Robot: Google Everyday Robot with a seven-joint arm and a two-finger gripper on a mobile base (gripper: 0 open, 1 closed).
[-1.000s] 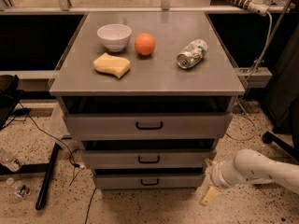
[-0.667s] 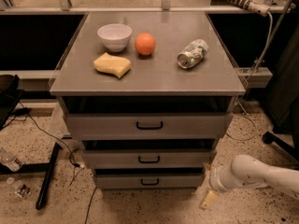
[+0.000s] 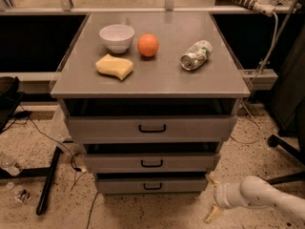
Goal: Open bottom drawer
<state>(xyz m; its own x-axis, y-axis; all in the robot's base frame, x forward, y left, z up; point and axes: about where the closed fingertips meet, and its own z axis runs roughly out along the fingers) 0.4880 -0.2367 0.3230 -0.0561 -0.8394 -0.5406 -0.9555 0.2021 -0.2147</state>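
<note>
Progress looks close to nil — the pull itself has not yet begun, as far as the view shows.

Starting at the left, a black bar [image 3: 47, 182] lies on the speckled floor beside the cabinet, clear of the drawers. On the grey bench [image 3: 157, 82] sit a yellow sponge [image 3: 114, 66], a white bowl [image 3: 116, 36], an orange [image 3: 148, 45] and a crushed can [image 3: 196, 55] on its side; none of them bears on the job.

Below the bench, the top drawer [image 3: 105, 128] and the middle drawer [image 3: 109, 163] step back one under the other. The bottom drawer [image 3: 124, 186] is the lowest and narrowest front, just above the floor. Its front sits a little behind the middle one with a dark strip above it, so I judge it shut or nearly so. Its small black loop handle [image 3: 152, 186] is at the centre of the front, with nothing touching it.

Farther right, the hand [image 3: 212, 197] hangs low by the cabinet's right front corner, at about the height of the bottom drawer. Its two tan fingers are spread wide and hold nothing; the upper fingertip [image 3: 210, 177] is near the drawer's right end, though contact cannot be made out. The white arm [image 3: 267, 199] runs off to the right edge.

What is left is nearly everything — bringing the hand leftward to the handle, closing on it, and drawing the drawer out.
</note>
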